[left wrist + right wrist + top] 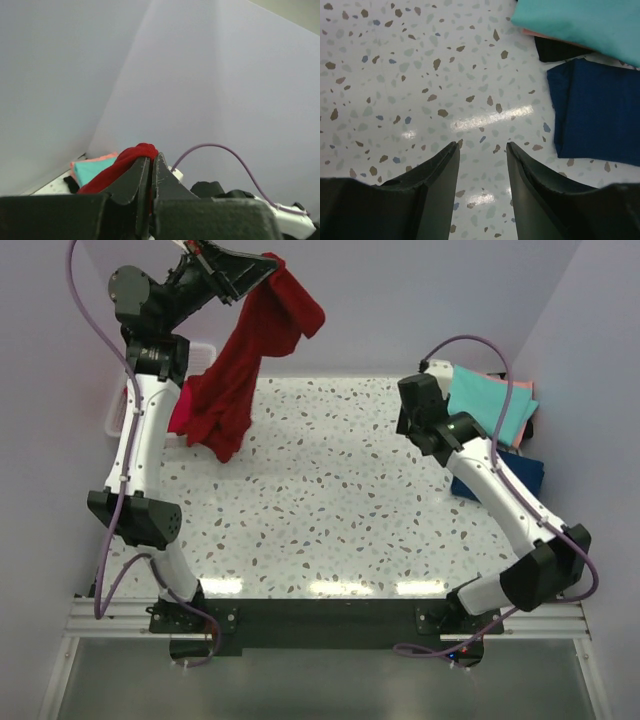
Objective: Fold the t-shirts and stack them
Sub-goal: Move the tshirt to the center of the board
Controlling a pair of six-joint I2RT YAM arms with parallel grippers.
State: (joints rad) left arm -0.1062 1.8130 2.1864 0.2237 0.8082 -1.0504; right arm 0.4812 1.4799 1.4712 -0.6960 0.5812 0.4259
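Note:
My left gripper is raised high at the back left and is shut on the dark red t-shirt, which hangs down in a long bunch to the table. In the left wrist view the gripper pinches a fold of the red cloth. A pinkish-red shirt lies in the white basket behind it. The teal shirt lies folded over a salmon pink one at the back right, with the navy shirt beside them. My right gripper is open and empty above bare table, left of the navy shirt.
The speckled table lies between the arms. Pale walls close in the back and both sides. A black cloth shows under the teal shirt. A purple cable loops above the right arm.

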